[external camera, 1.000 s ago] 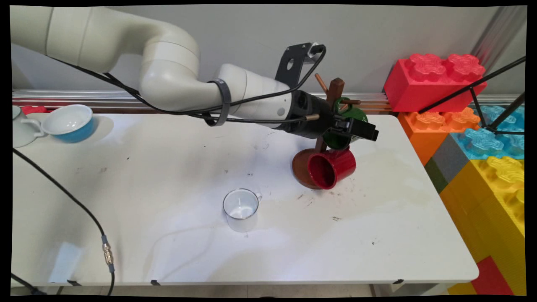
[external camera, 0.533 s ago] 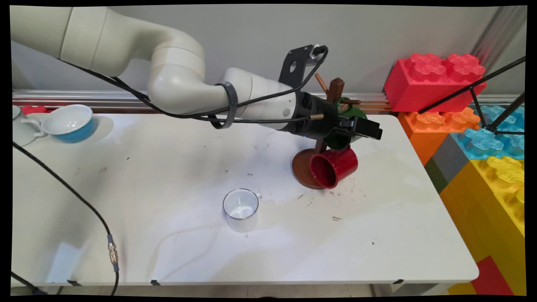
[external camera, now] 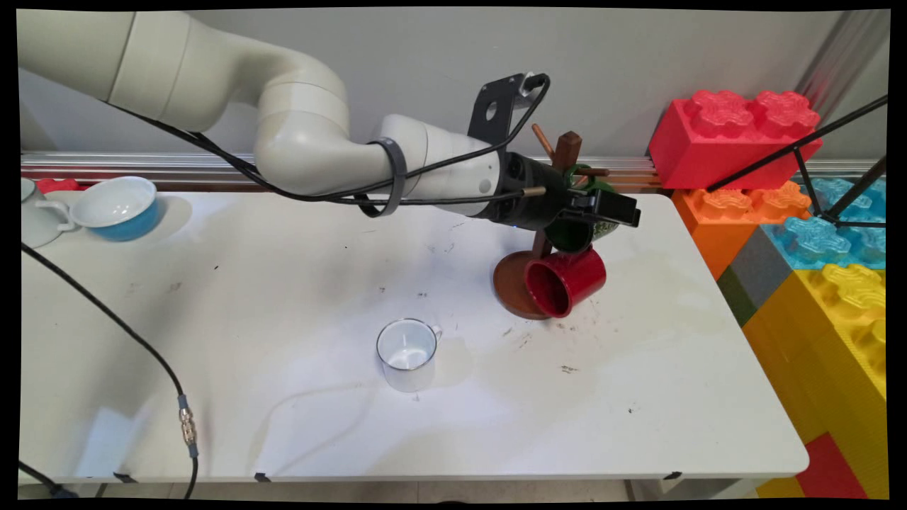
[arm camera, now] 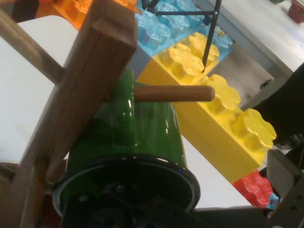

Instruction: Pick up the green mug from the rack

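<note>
At fingers (external camera: 615,212), hanging green mug (arm camera: 142,137)

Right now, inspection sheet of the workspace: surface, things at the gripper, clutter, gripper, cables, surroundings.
Surface: white table, scuffed, with dark specks and faint stains.
Things at the gripper: green mug hanging by its handle on a peg of the wooden mug tree; red mug hanging lower on the same tree, over its round base.
Clutter: white enamel mug upright mid-table; blue bowl and a white cup at the far left.
Gripper: gripper at the green mug; it is open.
Cables: black cable across the table's left side; more along the arm.
Surroundings: giant toy bricks at right; grey wall behind.
</note>
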`<state>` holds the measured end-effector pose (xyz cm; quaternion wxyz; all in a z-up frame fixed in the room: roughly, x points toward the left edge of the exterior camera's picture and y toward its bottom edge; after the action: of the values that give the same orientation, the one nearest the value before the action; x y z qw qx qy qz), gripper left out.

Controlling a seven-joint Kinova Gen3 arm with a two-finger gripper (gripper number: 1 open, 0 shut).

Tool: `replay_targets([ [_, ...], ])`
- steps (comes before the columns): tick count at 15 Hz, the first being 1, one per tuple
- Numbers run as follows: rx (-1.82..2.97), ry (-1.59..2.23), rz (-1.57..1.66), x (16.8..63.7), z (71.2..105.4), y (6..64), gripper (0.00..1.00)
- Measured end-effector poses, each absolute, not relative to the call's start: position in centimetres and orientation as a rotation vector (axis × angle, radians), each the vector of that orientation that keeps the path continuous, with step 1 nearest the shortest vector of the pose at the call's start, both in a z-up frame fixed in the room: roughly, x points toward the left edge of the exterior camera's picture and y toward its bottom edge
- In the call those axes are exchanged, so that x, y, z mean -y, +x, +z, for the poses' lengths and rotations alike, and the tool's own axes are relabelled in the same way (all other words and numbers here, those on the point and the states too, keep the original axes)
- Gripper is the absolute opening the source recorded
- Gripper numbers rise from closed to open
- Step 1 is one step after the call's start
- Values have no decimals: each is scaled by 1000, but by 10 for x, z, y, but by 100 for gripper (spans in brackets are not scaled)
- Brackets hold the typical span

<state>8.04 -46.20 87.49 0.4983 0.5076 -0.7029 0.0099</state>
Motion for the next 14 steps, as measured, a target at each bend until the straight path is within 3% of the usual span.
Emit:
replay_targets([
  [8,1672,1255,24,465,873,80,100],
  [9,1667,1258,24,465,873,80,0],
  [14,1657,1269,15,464,872,81,0],
])
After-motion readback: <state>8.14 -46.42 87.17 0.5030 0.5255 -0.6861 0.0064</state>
